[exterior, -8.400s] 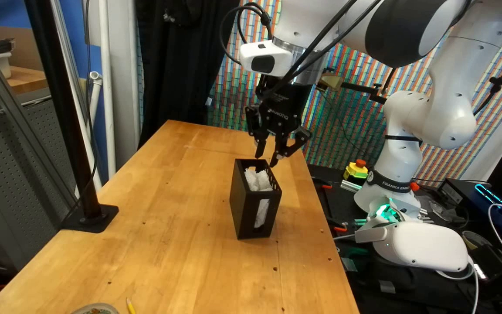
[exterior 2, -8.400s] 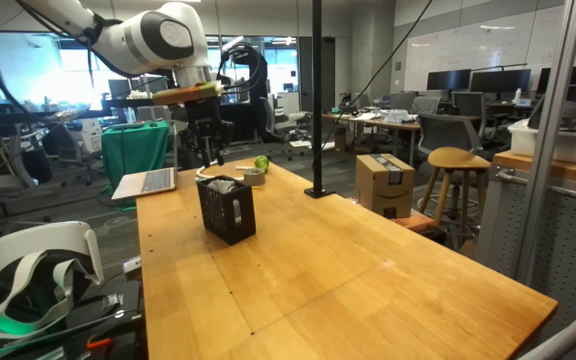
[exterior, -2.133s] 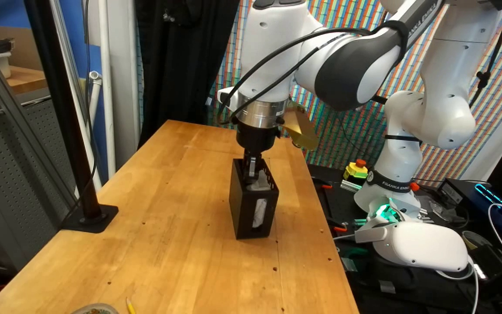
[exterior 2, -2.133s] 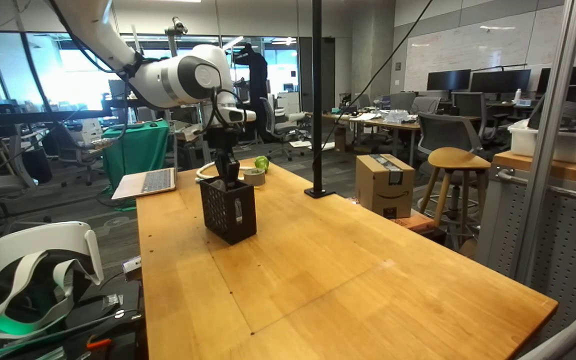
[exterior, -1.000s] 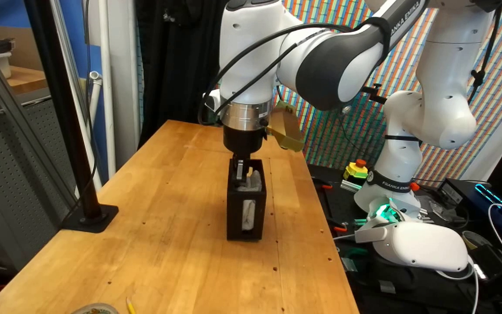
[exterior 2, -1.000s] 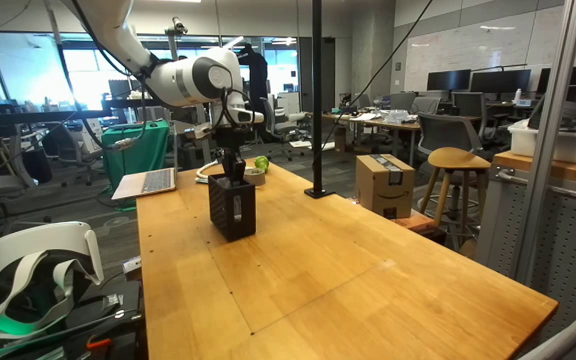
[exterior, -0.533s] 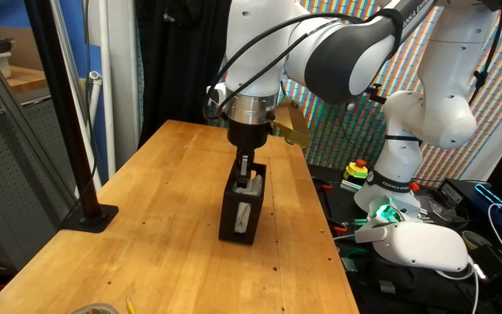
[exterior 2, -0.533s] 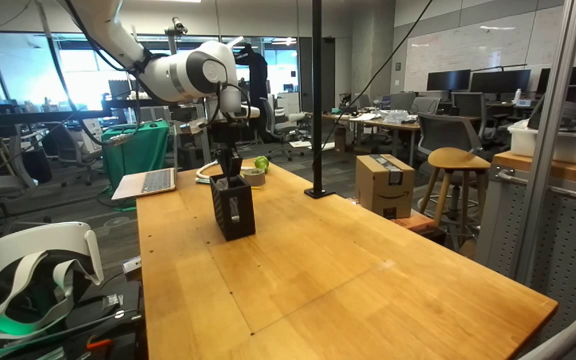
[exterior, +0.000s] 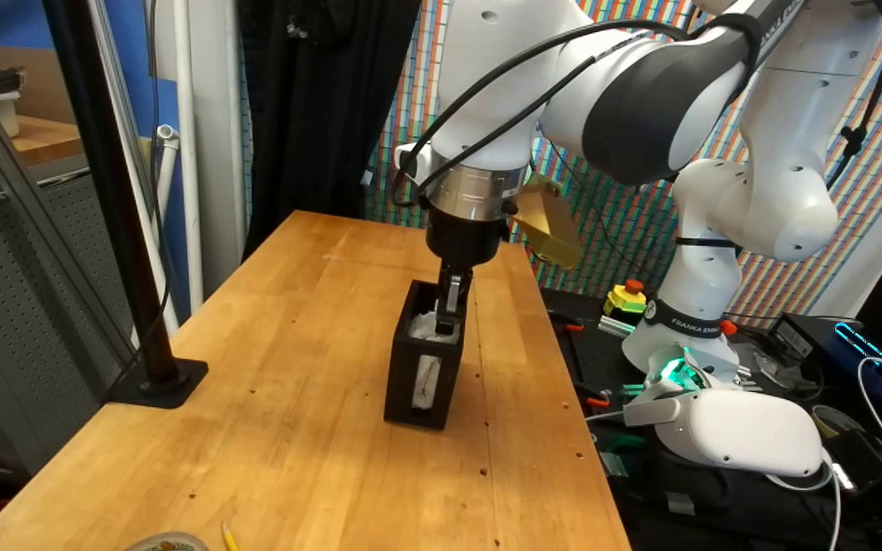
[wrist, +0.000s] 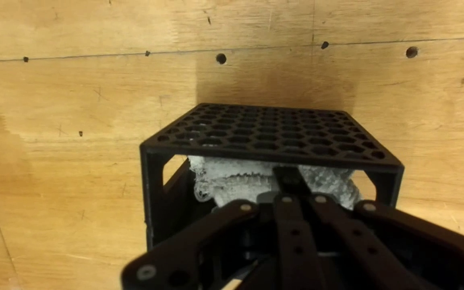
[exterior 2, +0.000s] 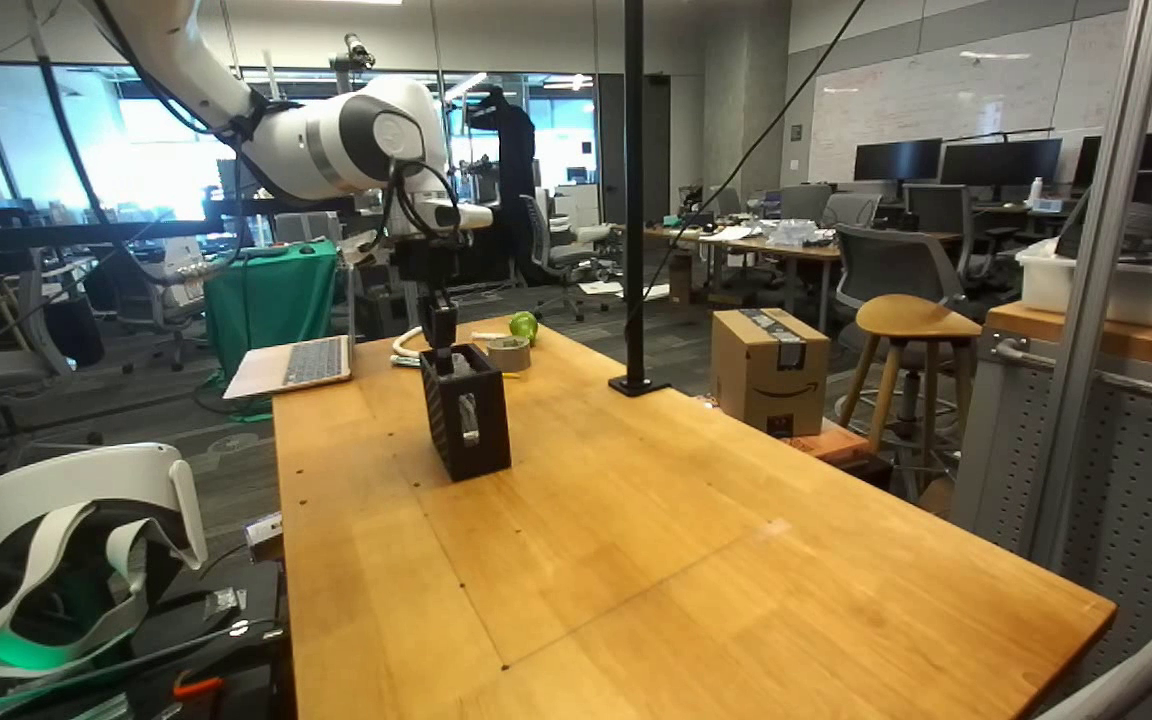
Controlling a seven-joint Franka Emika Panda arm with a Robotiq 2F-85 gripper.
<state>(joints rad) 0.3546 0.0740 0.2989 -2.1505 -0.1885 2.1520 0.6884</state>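
In an exterior view, a black box stands upright on the wooden bench, open at the top, with a tall slot in the wall that faces the camera. The end effector points down from above and reaches inside the opening, against the white cloth that sits in the box and also shows through the slot. A yellow pencil is cut off by the lower edge, and a white headset rests beside the bench. In an exterior view, the box stands toward the far end of the bench; a laptop, a roll of tape and a green round object lie behind it, and a cardboard carton sits past the black post. In the wrist view, the fingers are drawn fully together just beside the honeycomb wall of the box, with cloth showing on both sides of them; whether a fold of it is pinched between the tips cannot be told.
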